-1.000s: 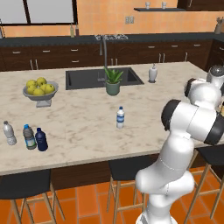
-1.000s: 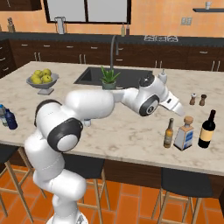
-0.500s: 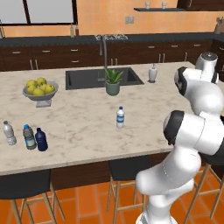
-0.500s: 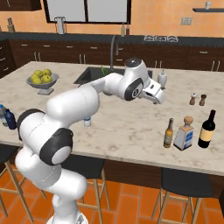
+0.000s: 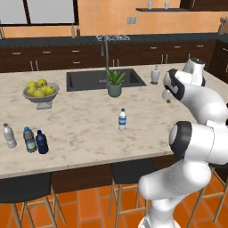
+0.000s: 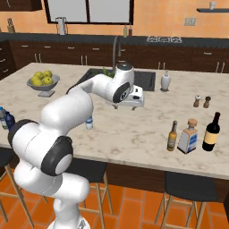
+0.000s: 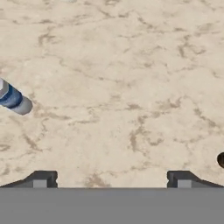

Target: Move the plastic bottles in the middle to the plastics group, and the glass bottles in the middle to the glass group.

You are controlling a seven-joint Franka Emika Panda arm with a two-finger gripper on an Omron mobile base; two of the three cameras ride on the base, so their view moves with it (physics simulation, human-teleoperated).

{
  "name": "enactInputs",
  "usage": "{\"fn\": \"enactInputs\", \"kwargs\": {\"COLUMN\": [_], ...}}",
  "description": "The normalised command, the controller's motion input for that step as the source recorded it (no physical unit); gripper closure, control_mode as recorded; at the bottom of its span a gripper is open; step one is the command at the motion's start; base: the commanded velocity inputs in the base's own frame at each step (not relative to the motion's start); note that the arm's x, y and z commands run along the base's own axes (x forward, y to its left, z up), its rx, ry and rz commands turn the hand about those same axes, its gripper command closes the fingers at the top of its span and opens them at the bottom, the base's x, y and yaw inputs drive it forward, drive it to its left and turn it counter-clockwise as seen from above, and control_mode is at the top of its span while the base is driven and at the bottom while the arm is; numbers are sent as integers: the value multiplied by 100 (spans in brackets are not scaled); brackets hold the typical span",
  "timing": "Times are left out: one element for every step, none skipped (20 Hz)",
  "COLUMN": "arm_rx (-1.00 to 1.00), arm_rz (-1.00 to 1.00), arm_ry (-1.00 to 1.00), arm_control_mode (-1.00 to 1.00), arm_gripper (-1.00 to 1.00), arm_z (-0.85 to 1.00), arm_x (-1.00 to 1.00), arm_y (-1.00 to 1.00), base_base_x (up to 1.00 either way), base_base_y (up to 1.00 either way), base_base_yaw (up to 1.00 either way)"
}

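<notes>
the task looks mostly done, judging by how the bottles lie. in the left base view, at the lower left of the frame, three small bottles stand together near the counter's front edge: the greyish clear bottle point(image 5: 9, 136), the blue-capped bottle point(image 5: 29, 140) and the navy blue bottle point(image 5: 42, 142), so the navy one already seems to be with the plastics group. in the right base view, at the right of the frame, the amber bottle point(image 6: 172, 136) stands just beside the tan-topped pale bottle point(image 6: 188, 136), with the dark bottle point(image 6: 211, 132) next along, so the glass side appears settled too.

what is left, as i read it, is the clear bottle with blue cap and blue label point(image 5: 122, 120), alone in the middle of the marble counter point(image 5: 80, 120), well apart from either group. it stands upright, long axis vertical, cap up. in the hand view it shows at the left edge point(image 7: 13, 99), seen from above at a slant, so it reads as lying across the frame (a trick of the camera's tilt).

the gripper point(image 7: 111, 178) hangs over bare marble, its two fingertips point(image 7: 41, 179) wide apart with nothing between them, so it is spread and empty. the bottle sits off to the upper left of the tips, not yet between them.
</notes>
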Motion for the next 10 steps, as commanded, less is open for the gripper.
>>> {"fn": "enactInputs", "kwargs": {"arm_rx": [0,0,0,0,0,0,0,-1,-3,-5], "arm_rz": [55,55,55,53,51,48,45,43,36,31], "arm_ry": [13,14,13,13,13,13,12,15,14,13], "arm_control_mode": [-100,-100,-100,-100,-100,-100,-100,-100,-100,-100], "arm_gripper": [-100,-100,-100,-100,-100,-100,-100,-100,-100,-100], "arm_z": [-64,-63,-62,-59,-51,-40,-31,-14,0,0], "arm_x": [0,0,0,0,0,0,0,0,0,1], "arm_y": [100,100,100,100,100,100,100,100,100,100], "base_base_x": [0,0,0,0,0,0,0,0,0,0], "base_base_y": [0,0,0,0,0,0,0,0,0,0], "base_base_yaw": [0,0,0,0,0,0,0,0,0,0]}}
